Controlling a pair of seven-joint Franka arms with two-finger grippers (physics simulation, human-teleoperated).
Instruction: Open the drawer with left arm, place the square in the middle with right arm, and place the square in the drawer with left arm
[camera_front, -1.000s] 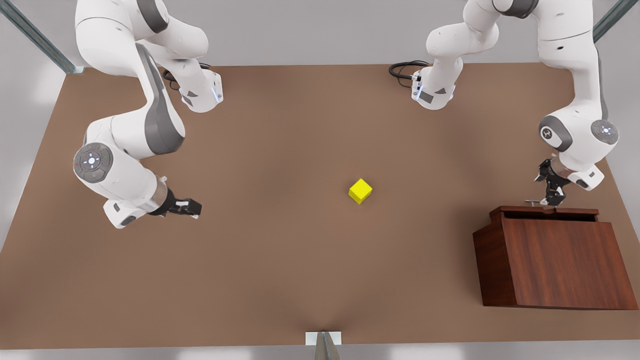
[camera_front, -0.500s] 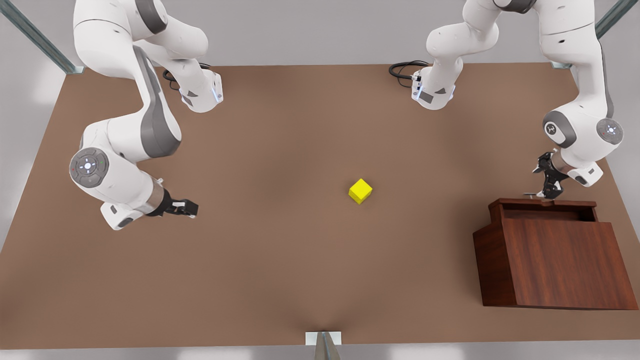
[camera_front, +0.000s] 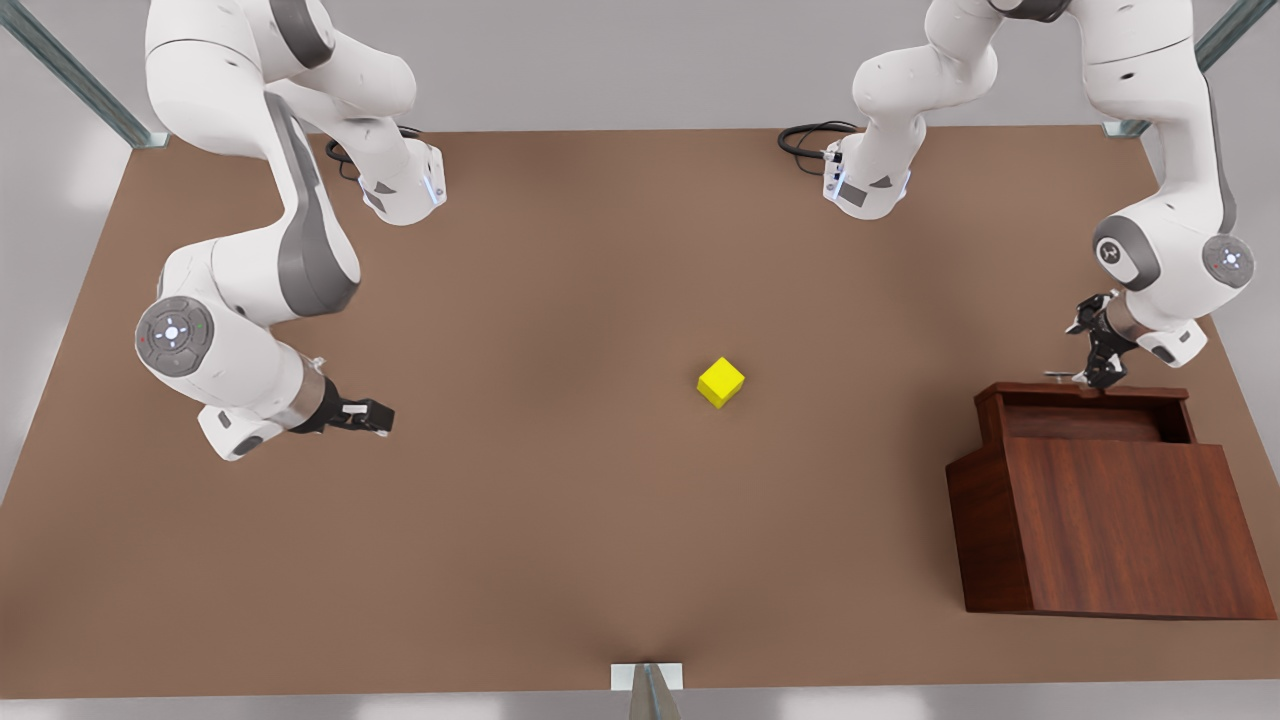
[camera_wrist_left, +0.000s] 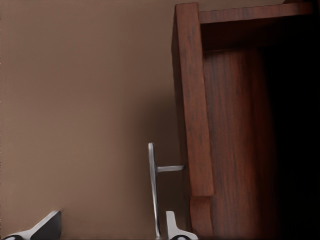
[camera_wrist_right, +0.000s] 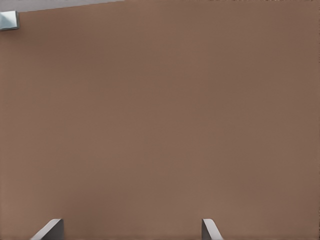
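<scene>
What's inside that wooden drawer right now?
The drawer shows only bare wood inside; its deeper part is hidden under the box top. The square sits on the table.

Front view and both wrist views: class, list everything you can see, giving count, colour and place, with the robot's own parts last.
table: one, matte brown, under everything
square: one, bright yellow, near the table's middle, apart from both arms
wooden box: one, reddish-brown, front view's right
drawer: one, reddish-brown, partly open atop the box
handle: one, silver, on the drawer front
cables: two, black, by the arm bases
left gripper: at the handle, fingers either side of it
right gripper: front view's left, fingers open, waiting
</scene>
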